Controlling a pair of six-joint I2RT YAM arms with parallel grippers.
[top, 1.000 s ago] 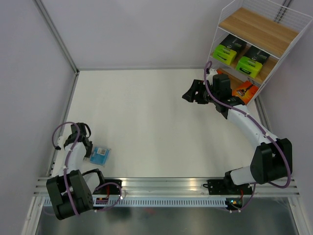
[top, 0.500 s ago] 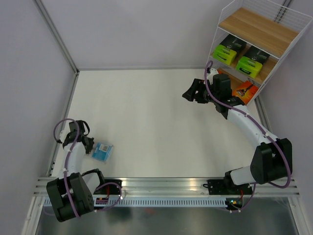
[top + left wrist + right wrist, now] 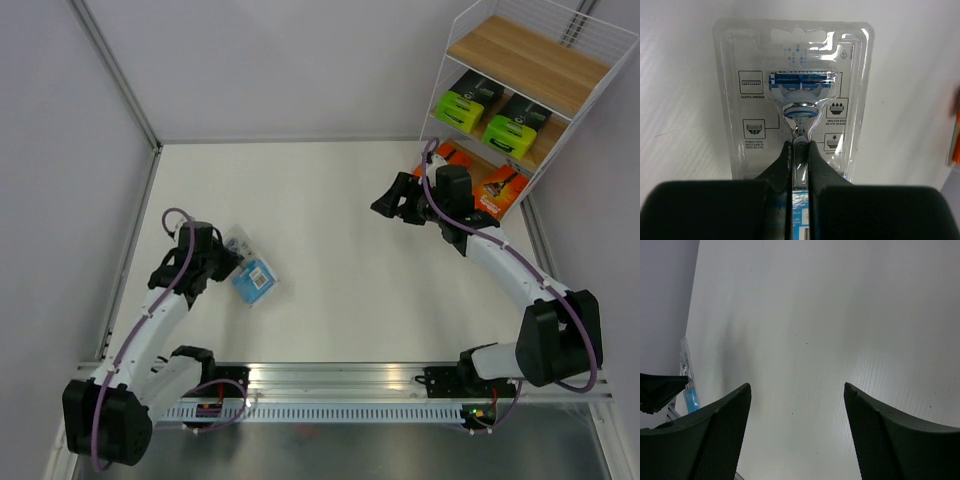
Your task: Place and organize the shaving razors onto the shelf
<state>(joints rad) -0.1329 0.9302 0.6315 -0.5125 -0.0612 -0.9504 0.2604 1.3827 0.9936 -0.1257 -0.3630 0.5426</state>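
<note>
My left gripper (image 3: 800, 149) is clamped on the middle of a clear razor pack (image 3: 795, 60) at the left side of the white table (image 3: 330, 240). The pack's tiny printed captions are unreadable. My right gripper (image 3: 796, 390) hangs with fingers apart near the shelf (image 3: 530, 60).

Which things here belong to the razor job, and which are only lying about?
Job:
blister pack
lime-ended boxes
orange cards
shelf

Not the job:
metal rail
purple cables
</note>
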